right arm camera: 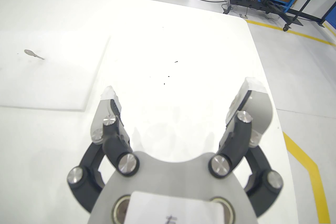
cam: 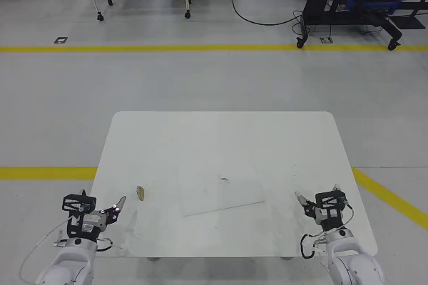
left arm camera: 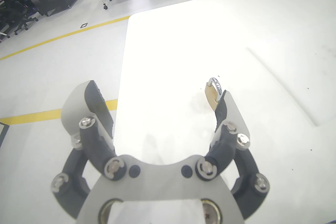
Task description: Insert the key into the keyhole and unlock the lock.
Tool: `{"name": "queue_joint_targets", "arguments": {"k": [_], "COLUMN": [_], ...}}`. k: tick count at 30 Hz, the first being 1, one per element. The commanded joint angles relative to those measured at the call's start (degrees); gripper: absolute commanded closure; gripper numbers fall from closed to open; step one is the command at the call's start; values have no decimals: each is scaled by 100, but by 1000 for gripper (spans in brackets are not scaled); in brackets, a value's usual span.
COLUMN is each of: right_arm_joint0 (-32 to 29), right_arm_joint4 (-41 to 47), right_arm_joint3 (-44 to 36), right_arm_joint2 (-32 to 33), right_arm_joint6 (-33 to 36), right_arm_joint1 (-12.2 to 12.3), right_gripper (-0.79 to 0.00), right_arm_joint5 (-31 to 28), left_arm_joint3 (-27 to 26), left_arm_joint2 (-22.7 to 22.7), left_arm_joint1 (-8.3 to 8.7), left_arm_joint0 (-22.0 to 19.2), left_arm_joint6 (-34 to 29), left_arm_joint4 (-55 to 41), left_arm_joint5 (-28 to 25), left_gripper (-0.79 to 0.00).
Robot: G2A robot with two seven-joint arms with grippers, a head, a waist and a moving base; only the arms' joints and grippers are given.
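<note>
left claw (left arm camera: 158, 89) apart, lock (left arm camera: 211, 94) just beside | right claw (right arm camera: 180, 86) apart, key (right arm camera: 33, 54) well off

So your desk (cam: 285, 135) is a plain white top with rounded corners, sitting on a pale floor. You've got a thin white sheet (cam: 214, 198) lying flat around the middle, a bit toward the near edge and slightly skewed to the desk's sides. The key (cam: 224, 179) lies right on that sheet, well back from the sheet's near edge, small and silver-grey. Off to the left of the sheet and clear of it, the lock (cam: 140, 192) rests straight on the bare desk: brass body, shiny metal shackle. You'll also see a few tiny dark specks (right arm camera: 168, 76) on the bare surface right of the sheet.
</note>
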Motion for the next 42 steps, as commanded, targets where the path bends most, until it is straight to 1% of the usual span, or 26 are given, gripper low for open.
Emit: {"name": "queue_joint_targets", "arguments": {"k": [1, 9, 11, 14, 18, 19, 20, 29, 30, 31, 33, 36, 38, 42], "right_arm_joint0": [0, 71, 360, 949, 1723, 1874, 1941, 1941, 1971, 2108, 2511, 3161, 3510, 4114], "right_arm_joint4": [0, 42, 14, -116, -47, 6, 23, 23, 68, 160, 368, 490, 503, 609], "right_arm_joint3": [0, -11, -19, 93, 416, 512, 552, 552, 640, 772, 1074, 1509, 1786, 2400], "right_arm_joint2": [0, -35, -243, -683, -1405, -1521, -1586, -1586, -1600, -1633, -1792, -2168, -2445, -2970], "right_arm_joint6": [0, 44, 234, 574, 1051, 1156, 1196, 1196, 1248, 1361, 1683, 2187, 2433, 2788], "right_arm_joint1": [0, -5, -14, -40, -130, -155, -172, -172, -173, -176, -181, -217, -261, -388], "right_gripper": [-784, -785, -785, -785, -785, -785, -785, -785, -785, -785, -785, -785, -785, -785], "right_arm_joint5": [0, -35, -275, -633, -902, -860, -784, -784, -858, -1071, -1794, -2651, -2921, -3074], "left_arm_joint3": [0, 0, 0, 0, 0, 0, 0, 0, 0, 0, 0, 0, 0, 0], "left_arm_joint2": [0, 0, 0, 0, 0, 0, 0, 0, 0, 0, 0, 0, 0, 0], "left_arm_joint1": [0, 0, 0, 0, 0, 0, 0, 0, 0, 0, 0, 0, 0, 0], "left_arm_joint0": [0, 0, 0, 0, 0, 0, 0, 0, 0, 0, 0, 0, 0, 0], "left_arm_joint6": [0, 0, 0, 0, 0, 0, 0, 0, 0, 0, 0, 0, 0, 0], "left_arm_joint4": [0, 0, 0, 0, 0, 0, 0, 0, 0, 0, 0, 0, 0, 0], "left_arm_joint5": [0, 0, 0, 0, 0, 0, 0, 0, 0, 0, 0, 0, 0, 0], "left_gripper": [-784, -785, -785, -785, -785, -785, -785, -785, -785, -785, -785, -785, -785, -785]}}
